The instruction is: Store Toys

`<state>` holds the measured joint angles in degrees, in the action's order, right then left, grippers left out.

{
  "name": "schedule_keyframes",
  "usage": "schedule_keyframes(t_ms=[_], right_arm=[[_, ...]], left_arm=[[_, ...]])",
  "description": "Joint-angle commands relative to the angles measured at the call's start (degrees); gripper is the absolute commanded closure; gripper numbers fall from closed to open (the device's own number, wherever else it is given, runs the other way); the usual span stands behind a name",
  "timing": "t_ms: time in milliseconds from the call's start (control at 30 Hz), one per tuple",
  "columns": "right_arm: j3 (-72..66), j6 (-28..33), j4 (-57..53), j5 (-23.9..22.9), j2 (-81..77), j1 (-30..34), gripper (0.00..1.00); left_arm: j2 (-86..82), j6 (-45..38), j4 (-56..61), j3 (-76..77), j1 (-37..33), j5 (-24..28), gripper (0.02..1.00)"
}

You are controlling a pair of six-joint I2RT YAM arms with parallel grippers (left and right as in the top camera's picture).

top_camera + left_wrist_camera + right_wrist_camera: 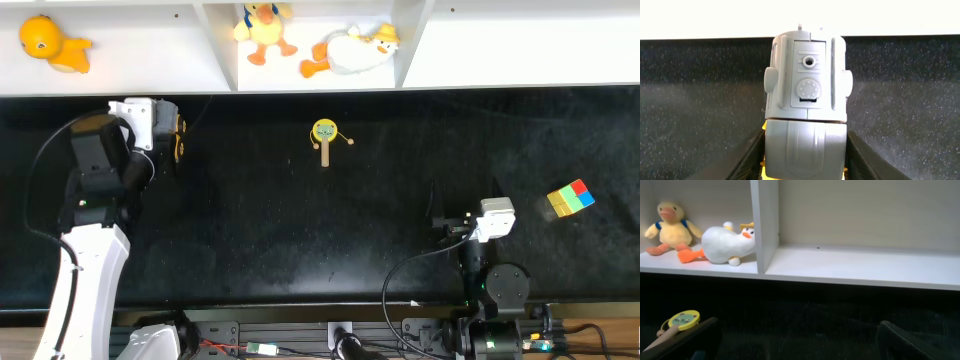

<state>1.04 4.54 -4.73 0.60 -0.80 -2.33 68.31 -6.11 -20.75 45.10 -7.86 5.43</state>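
An orange duck (50,42), a yellow duck (264,28) and a white goose (350,50) are stored on the far shelf (220,45), the grey toy truck (807,90) is clamped in the left gripper's (805,167) fingers at the counter's (250,220) far left, and the rattle (324,136) and colour cube (571,198) are left to be stored, the right gripper's (800,342) fingers spread wide.

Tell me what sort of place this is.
Likely a robot test bench set up for toy storage: a black tabletop, white shelf cubbies holding plush ducks, and the left gripper holding a grey toy truck.
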Motion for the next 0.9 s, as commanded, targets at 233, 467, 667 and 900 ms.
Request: schedule_keyframes(t_ms=[233, 467, 667, 900], right_arm=[[-0.8, -0.1, 0.3, -0.4, 0.5, 0.0, 0.005], [-0.8, -0.1, 0.3, -0.4, 0.5, 0.0, 0.007], [-0.8, -0.1, 0.3, -0.4, 0.5, 0.0, 0.007], [-0.8, -0.1, 0.3, -0.4, 0.5, 0.0, 0.005]], left_arm=[[8.9, 0.6, 1.1, 12.2, 0.3, 2.5, 0.792], [17.8, 0.6, 1.1, 21.2, 0.5, 4.2, 0.792], [24.5, 1.7, 3.0, 26.5, 0.7, 5.0, 0.792], [29.9, 3.3, 7.6, 28.3, 0.9, 5.7, 0.785]])
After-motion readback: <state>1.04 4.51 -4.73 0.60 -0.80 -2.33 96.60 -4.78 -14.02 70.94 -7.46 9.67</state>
